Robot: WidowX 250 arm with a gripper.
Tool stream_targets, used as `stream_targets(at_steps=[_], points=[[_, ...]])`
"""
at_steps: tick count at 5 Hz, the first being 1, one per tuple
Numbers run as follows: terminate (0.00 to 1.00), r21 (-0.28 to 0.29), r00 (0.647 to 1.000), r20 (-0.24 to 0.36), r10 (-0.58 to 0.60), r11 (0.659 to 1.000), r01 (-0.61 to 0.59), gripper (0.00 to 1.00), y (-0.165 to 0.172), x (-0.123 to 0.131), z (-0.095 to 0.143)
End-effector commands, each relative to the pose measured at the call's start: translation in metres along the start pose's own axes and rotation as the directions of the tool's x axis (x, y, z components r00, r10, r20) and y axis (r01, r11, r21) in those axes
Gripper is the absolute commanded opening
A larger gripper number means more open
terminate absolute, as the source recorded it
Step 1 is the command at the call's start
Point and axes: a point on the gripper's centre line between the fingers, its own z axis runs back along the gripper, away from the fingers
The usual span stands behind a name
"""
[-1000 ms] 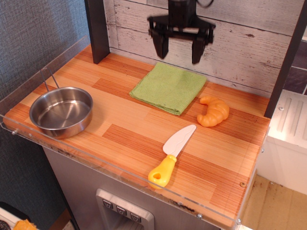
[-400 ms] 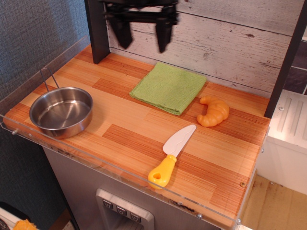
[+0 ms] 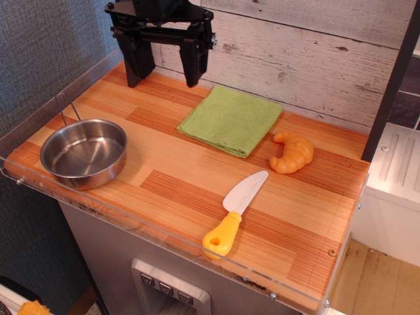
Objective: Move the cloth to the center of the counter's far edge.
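Observation:
The light green square cloth (image 3: 231,120) lies flat on the wooden counter (image 3: 177,190), against the middle of its far edge by the plank wall. My black gripper (image 3: 168,71) hangs above the counter's far left part, to the left of the cloth and apart from it. Its two fingers are spread wide and hold nothing.
A steel bowl (image 3: 84,153) stands at the left. An orange croissant (image 3: 293,152) lies right of the cloth. A toy knife (image 3: 234,213) with a yellow handle lies near the front. A dark post (image 3: 133,46) stands at the far left corner. A clear acrylic rim (image 3: 164,236) edges the counter.
The open gripper has moved left from above the cloth's far edge to the far left corner and risen. The cloth has not moved.

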Motion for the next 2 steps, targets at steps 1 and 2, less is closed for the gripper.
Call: stream_targets(at_steps=[1,2], points=[[0.0,0.083,0.998,0.022,-0.067,0.994,0.065,1.0,0.0019,0.0055,0.0154],[1.0,0.083,0.998,0.022,-0.067,0.994,0.065,1.0,0.0019,0.0055,0.0154]])
